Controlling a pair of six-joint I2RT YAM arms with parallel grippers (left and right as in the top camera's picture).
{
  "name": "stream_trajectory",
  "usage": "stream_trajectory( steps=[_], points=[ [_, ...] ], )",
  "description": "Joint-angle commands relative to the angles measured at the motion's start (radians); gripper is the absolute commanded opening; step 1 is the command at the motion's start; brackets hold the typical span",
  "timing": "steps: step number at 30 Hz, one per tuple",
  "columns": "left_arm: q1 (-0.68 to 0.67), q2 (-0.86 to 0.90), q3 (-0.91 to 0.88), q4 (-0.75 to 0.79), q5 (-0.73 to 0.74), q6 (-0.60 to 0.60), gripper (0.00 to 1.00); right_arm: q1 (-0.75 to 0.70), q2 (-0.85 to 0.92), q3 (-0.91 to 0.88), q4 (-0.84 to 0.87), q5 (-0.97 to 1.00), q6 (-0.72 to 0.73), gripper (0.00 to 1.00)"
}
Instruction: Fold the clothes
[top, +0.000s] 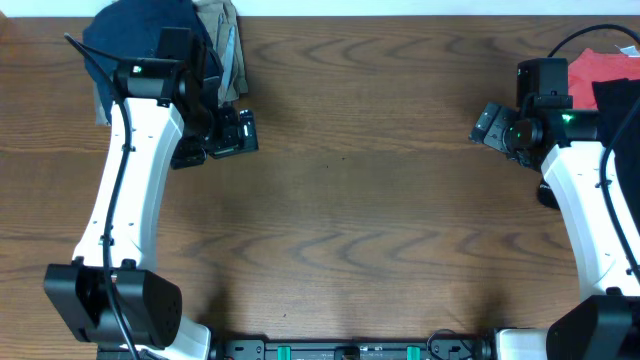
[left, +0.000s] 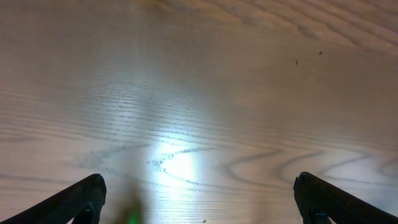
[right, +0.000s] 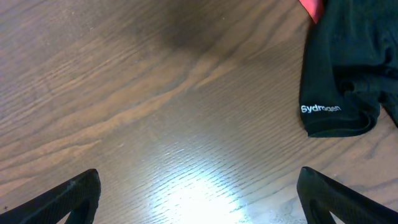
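The clothes, dark navy shorts (top: 125, 30), lie folded in a stack at the table's far left corner, partly hidden by my left arm. My left gripper (top: 238, 132) hangs just in front of that pile and points toward the table's middle. In the left wrist view it (left: 199, 202) is open over bare wood, fingertips (left: 84, 196) far apart and nothing between them. My right gripper (top: 488, 125) is at the far right, also open. In its wrist view it (right: 199, 196) holds nothing, and the shorts are out of sight.
A khaki-tan garment (top: 222, 35) lies against the navy pile. At the far right a red garment (top: 598, 68) and a black one (top: 622, 100) lie together. The black one (right: 348, 62), with white lettering on its hem, sits just beyond my right gripper. Brown wooden table (top: 350, 220).
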Motion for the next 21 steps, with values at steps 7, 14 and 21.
stream_trajectory(
  steps=[7, 14, 21],
  points=[
    [-0.005, -0.242, -0.204, 0.118, -0.037, 0.006, 0.98, 0.002, -0.001, 0.002, 0.000, 0.004, 0.007, 0.99],
    [-0.005, -0.544, -0.559, 0.360, -0.040, 0.058, 0.98, 0.002, -0.001, 0.002, 0.000, 0.003, 0.007, 0.99],
    [-0.005, -0.911, -0.948, 0.612, -0.039, 0.059, 0.98, 0.002, 0.000, 0.002, 0.000, 0.004, 0.007, 0.99]
  ],
)
